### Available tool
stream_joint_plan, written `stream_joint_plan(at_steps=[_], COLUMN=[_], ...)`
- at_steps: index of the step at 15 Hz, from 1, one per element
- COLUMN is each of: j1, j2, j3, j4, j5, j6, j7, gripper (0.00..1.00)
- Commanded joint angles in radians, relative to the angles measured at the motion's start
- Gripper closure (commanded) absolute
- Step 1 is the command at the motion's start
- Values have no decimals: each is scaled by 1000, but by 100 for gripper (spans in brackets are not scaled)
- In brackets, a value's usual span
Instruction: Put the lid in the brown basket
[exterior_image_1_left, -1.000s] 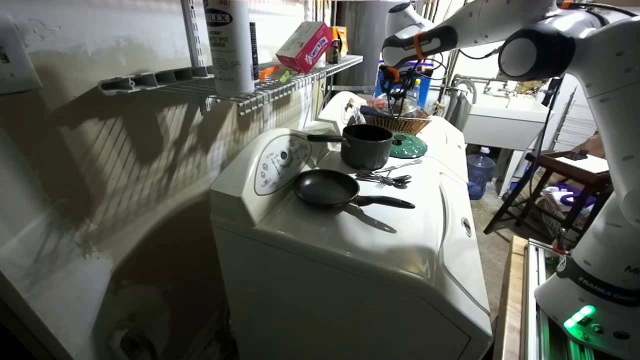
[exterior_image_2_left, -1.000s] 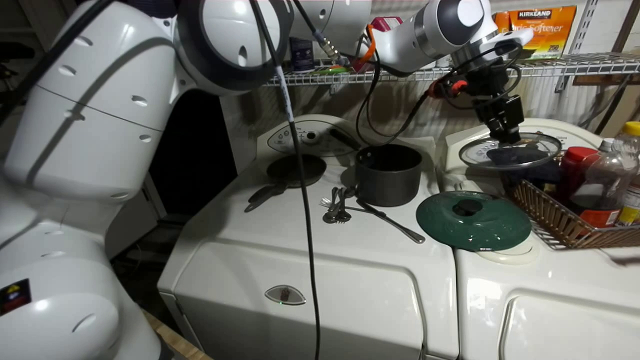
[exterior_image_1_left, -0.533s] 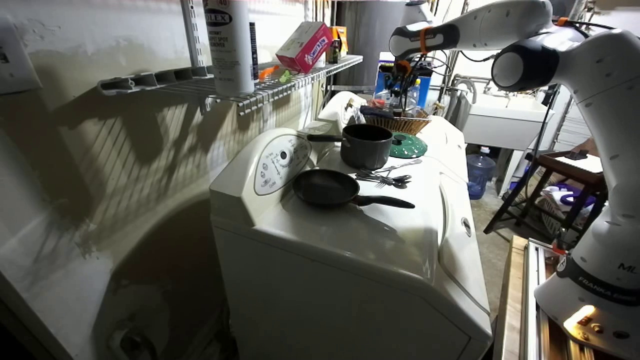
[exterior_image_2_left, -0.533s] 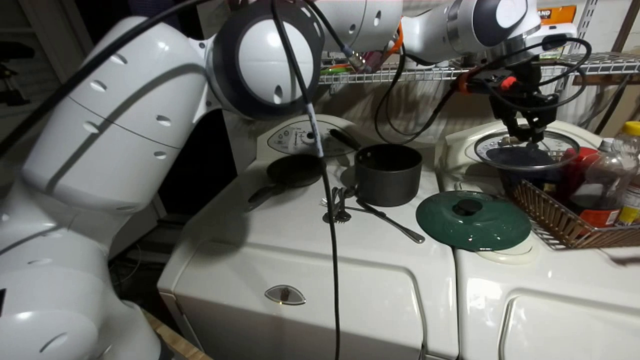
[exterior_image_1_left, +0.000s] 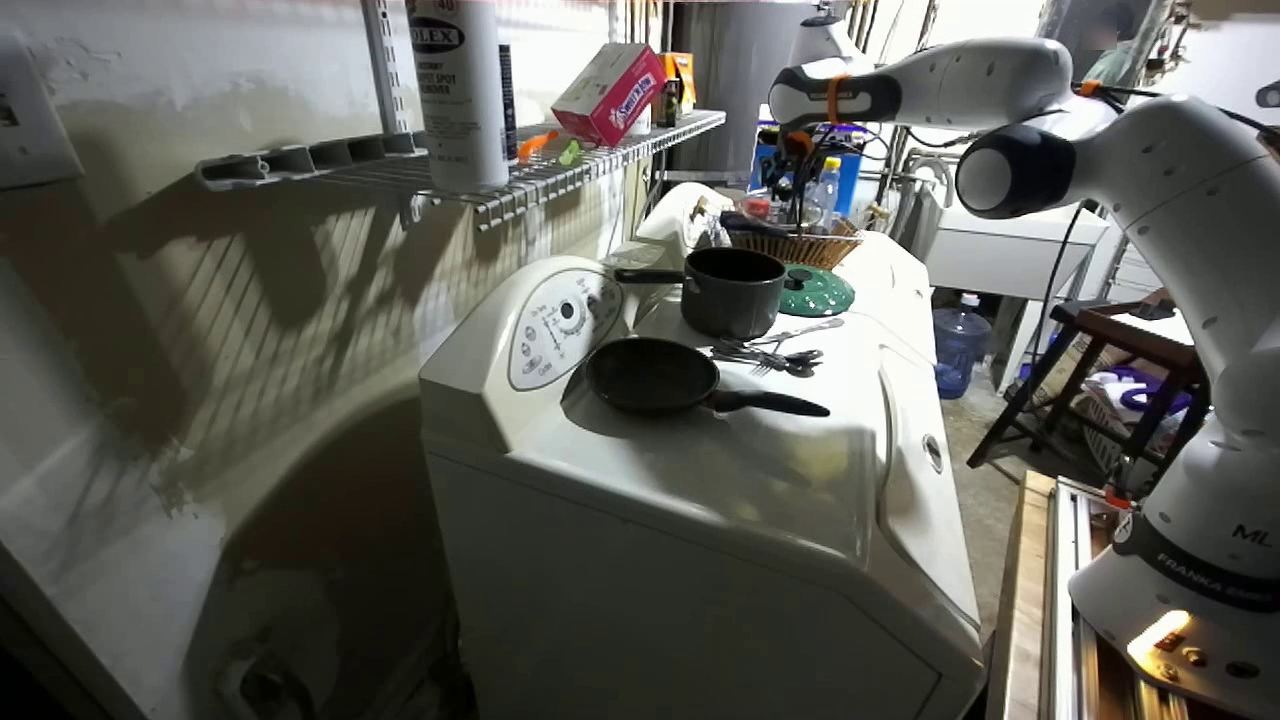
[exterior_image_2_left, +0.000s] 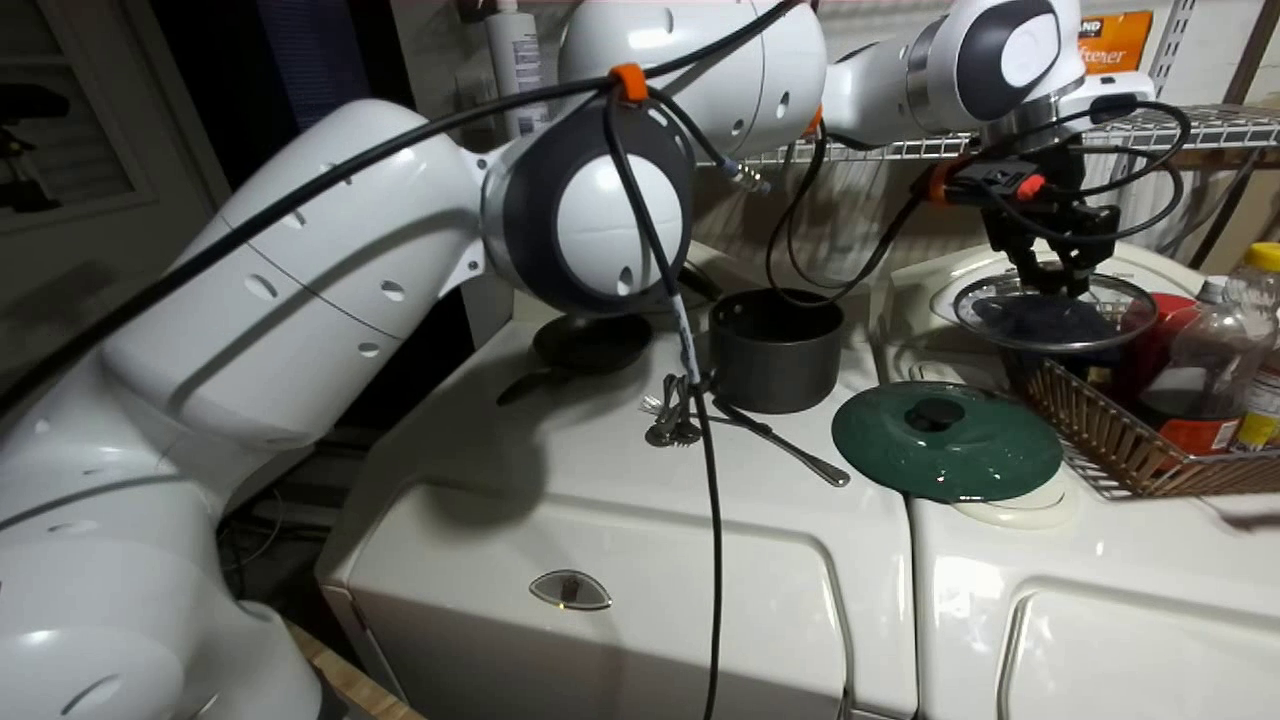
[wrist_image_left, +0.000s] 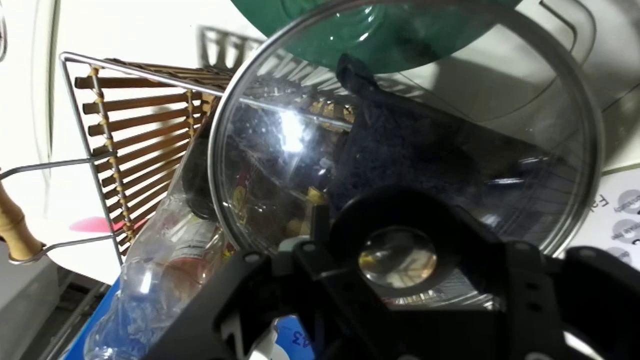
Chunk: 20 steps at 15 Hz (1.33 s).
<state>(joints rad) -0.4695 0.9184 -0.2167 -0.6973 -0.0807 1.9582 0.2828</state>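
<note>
The gripper straddles the knob of the lid, one jaw to either side; whether the jaws bear on it or stand loose cannot be told. Lid, of glass with a metal rim, is over the back end of the basket, near the back edge of the machine top serving as desk; whether it rests on the contents is unconfirmed. Assessed as stiff, moderately heavy, slick and breakable: the knob is the proper hold, the thin rim a poor one, liable to slip or chip.
</note>
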Motion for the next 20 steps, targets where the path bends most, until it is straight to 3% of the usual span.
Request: stream_joint_plan(at_steps=[1,13,15,17,20], j1=[-19,-70,-59,-61,-60], j2=[91,234,183,201,196], j3=[-6,27,29,30,29], j4=[149,340,239,266,257], j5=[19,29,27,28,28], j6=[-7,39,93,96,119], j7=[-9,-17,-7,-2,5], gripper=[66,66,66,16,4])
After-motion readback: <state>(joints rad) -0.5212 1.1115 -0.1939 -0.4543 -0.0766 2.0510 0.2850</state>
